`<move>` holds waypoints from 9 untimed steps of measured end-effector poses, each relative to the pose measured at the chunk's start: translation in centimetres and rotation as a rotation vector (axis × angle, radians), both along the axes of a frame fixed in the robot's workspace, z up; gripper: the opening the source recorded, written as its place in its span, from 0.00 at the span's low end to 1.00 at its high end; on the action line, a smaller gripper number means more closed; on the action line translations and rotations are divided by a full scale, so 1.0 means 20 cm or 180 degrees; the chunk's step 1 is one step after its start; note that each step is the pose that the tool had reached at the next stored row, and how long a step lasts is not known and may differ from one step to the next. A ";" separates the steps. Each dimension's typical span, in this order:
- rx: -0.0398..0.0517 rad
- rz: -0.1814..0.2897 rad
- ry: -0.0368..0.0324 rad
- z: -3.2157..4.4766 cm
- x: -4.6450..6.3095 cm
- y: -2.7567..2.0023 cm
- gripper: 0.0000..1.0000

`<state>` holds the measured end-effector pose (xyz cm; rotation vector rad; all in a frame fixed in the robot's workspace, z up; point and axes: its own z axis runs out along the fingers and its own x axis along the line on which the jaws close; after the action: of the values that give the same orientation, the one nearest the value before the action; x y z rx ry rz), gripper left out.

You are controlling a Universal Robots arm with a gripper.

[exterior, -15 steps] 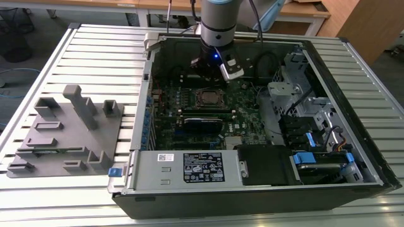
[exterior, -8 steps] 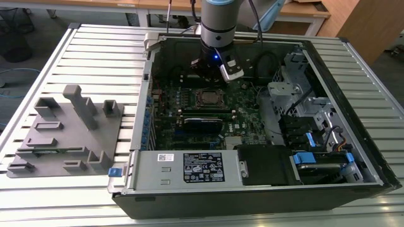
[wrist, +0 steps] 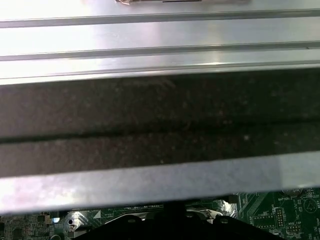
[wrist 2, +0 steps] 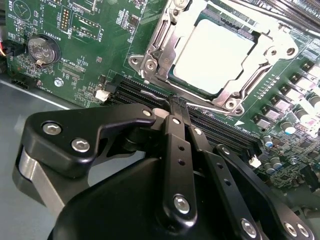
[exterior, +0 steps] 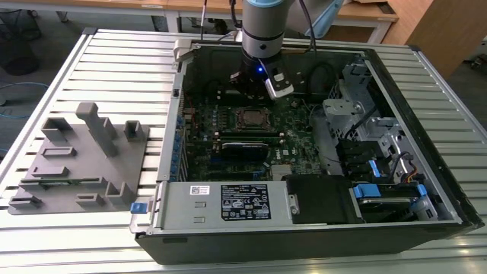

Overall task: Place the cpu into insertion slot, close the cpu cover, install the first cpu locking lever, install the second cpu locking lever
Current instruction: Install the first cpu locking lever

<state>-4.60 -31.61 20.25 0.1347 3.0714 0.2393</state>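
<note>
The cpu lies flat in the insertion slot, its silver-grey top showing through the window of the cpu cover, which is folded down over it. Thin metal levers run along the socket's sides; I cannot tell whether they are latched. My gripper hovers just beside the socket over the black memory slots, its two black fingers pressed together with nothing between them. In the exterior view the gripper hangs inside the open computer case, a little behind the cpu.
A grey fixture block sits on the slatted table at the exterior view's left. The power supply and drive cages crowd the case. A coin battery is on the board. The case wall is close by.
</note>
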 end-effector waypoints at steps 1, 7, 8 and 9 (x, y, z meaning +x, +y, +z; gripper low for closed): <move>0.0000 0.0000 0.0000 -0.001 0.00 0.000 0.10; 0.0000 0.0000 0.0000 -0.006 -0.01 0.000 0.10; 0.0000 0.0000 0.0000 -0.006 -0.01 0.000 0.10; 0.0000 0.0000 0.0000 -0.007 -0.01 0.000 0.10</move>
<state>-4.72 -31.61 20.11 0.1347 3.0713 0.2395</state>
